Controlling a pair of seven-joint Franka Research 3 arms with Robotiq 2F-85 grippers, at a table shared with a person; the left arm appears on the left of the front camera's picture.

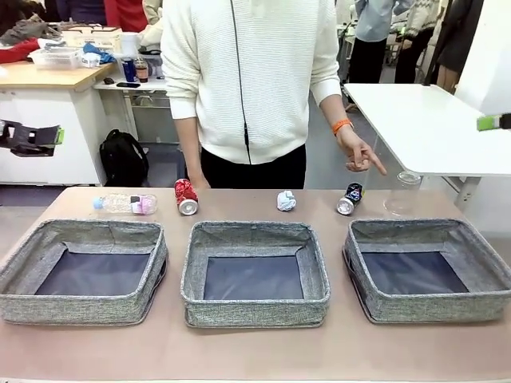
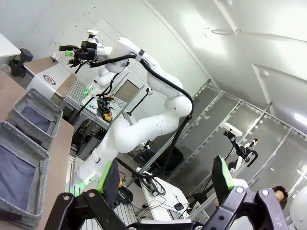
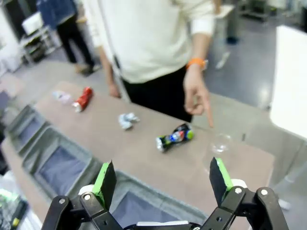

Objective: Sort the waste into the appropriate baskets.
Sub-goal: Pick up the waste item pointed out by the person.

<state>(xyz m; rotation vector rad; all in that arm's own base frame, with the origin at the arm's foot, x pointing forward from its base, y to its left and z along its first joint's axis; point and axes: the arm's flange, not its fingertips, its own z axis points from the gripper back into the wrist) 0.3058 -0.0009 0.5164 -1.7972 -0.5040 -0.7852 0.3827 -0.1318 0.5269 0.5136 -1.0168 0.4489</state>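
Green-padded right gripper (image 3: 162,181) hangs with jaws wide and empty, a soft grey woven-fabric basket (image 3: 153,194) just below. Beyond its fingertips lie a dark blue-black metal can (image 3: 173,137) and a thin clear plastic cup (image 3: 218,146), with a person's hand (image 3: 195,93) pointing near them. The flimsy cup likely needs a gentle squeeze. The left gripper (image 2: 165,178) is equally wide and empty.

white table (image 1: 431,128), cluttered desk (image 1: 48,77), black backpack (image 1: 124,157)
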